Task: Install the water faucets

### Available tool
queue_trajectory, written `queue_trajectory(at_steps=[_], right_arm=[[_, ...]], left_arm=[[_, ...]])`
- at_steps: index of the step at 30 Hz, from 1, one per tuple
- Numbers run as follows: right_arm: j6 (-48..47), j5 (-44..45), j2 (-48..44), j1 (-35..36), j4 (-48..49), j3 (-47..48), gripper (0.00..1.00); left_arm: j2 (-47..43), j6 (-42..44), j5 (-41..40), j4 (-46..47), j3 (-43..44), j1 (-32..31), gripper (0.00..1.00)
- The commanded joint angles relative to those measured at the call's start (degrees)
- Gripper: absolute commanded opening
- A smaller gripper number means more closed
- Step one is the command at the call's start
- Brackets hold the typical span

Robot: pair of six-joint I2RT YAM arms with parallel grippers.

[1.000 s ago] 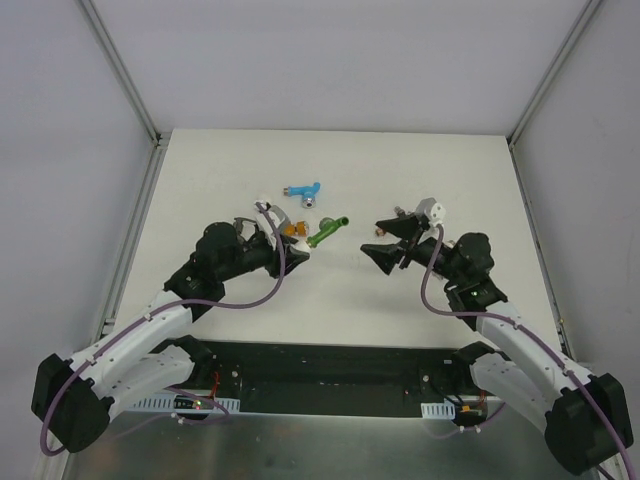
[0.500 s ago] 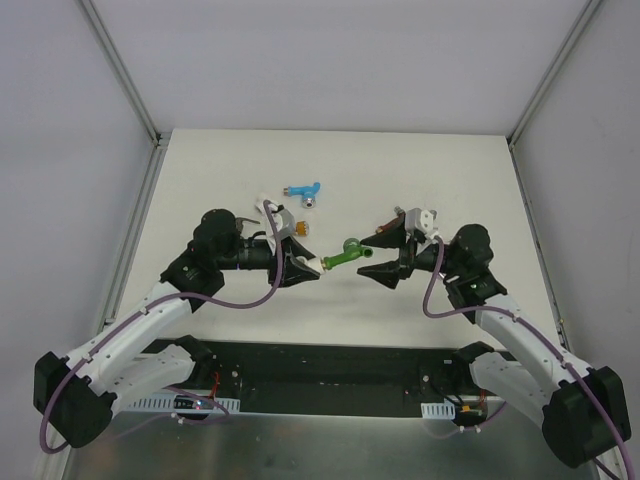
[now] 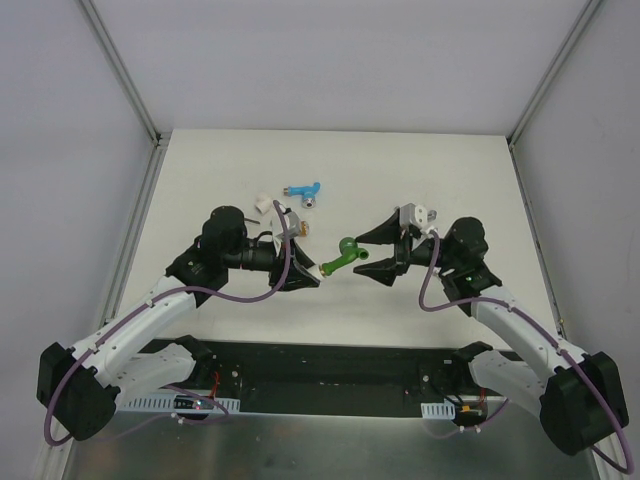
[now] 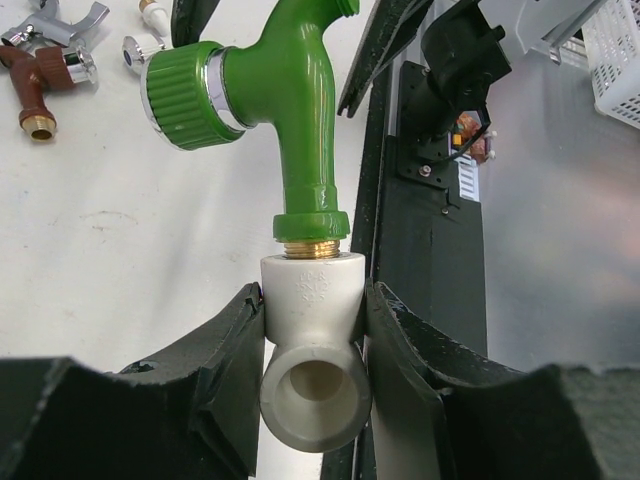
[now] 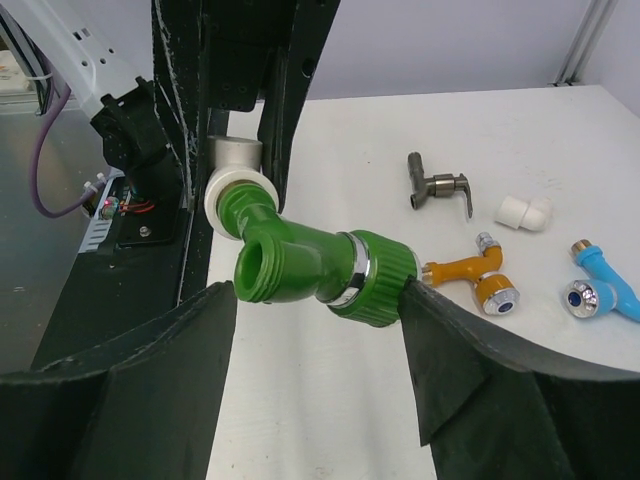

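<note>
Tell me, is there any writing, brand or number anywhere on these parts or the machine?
White pipe fitting, left wrist view: a few short raised lines of lettering near its top, too faint to read.
Green faucet: no writing visible.
Nothing else readable in any view.

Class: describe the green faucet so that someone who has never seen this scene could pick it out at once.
Over the middle of the white table, the left gripper clamps a white fitting. The green faucet stands in it by its brass end. It alone is green and held off the table; the blue faucet lies farther back.
</note>
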Motion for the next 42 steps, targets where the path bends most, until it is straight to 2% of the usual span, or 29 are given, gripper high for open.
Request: queue_trajectory(at_steps=[1,3,6,11,14,20,32,34,39,42], right_arm=[[-0.89,-6.21,0.66,1.88,3.93,2.62,0.73],[-1.15,-5.34,0.05,1.97,4.11,2.18,0.75],[-3.0,-3.14,-1.09,1.88,4.11,1.3,0.82],[-3.18,-2.35,-0.83,1.8,4.02,1.38,0.83],[-4.92,2.65,-1.62,1.71,4.02,0.25,0.83],[-5.19,-0.06,-2.24,1.53,3.32,0.33,0.84],[-8.62,16.36,-5.14,1.36,3.41,-2.48,0.88],[-9.85,14.89,-5.66,1.45,3.58,-3.19,0.89],[-8.28,4.88,-4.53,1.8,5.86,-1.87,0.89],[-7.22,2.93,-4.26,2.15,7.62,-1.25,0.89]], left_arm=[[-1.19,1.4,4.53,5.76,3.84,-0.37,0.0],[-1.01,1.58,4.09,5.24,4.1,-0.29,0.0],[-0.93,1.84,3.65,4.88,4.19,-0.37,0.0],[-1.8,1.93,2.77,4.0,3.93,-0.37,0.0],[-2.51,3.51,1.63,3.04,4.01,-0.37,0.0],[-2.95,4.04,0.74,2.51,4.1,-0.29,0.0],[-5.41,4.66,-2.24,1.54,3.66,-0.37,0.0],[-5.85,4.66,-2.51,1.45,3.57,-0.37,0.0],[-4.27,4.31,-0.75,1.54,4.01,-0.37,0.0],[-3.04,3.95,0.83,1.37,4.54,-0.29,0.0]])
